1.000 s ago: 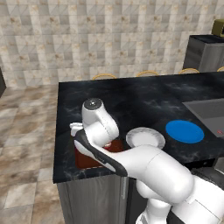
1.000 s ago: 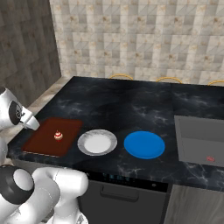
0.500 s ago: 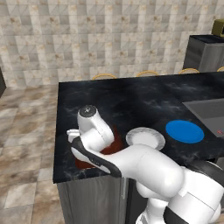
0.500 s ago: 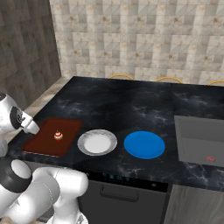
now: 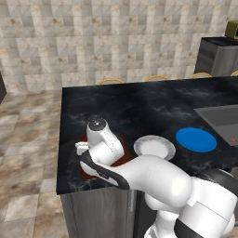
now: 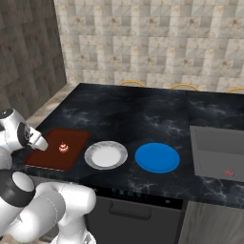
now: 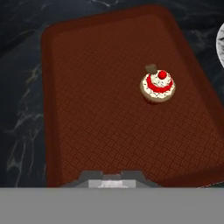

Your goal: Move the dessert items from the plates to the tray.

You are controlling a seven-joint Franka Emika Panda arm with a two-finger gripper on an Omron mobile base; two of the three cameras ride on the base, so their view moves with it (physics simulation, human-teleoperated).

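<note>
Cupcake (image 7: 158, 87) sits upright on the tray (image 7: 96, 113), in the half toward the grey-white plate (image 6: 106, 155); right base view confirms it (image 6: 64, 148). A small dark bit touches its far side in the hand view; I can't tell what it is. Both the grey-white plate and the blue plate (image 6: 157, 157) look bare from here, and I can't find the pale block anywhere.

The hand hangs over the tray's outer end, on the worktop (image 6: 143, 114) edge, camera looking down. Fingers are barely in frame at the bottom of the hand view, so I can't tell their spread; nothing visibly pinched.

Key relation: cupcake lies ahead and to the right of the fingers in the hand view, well apart. I judge it placed.
</note>
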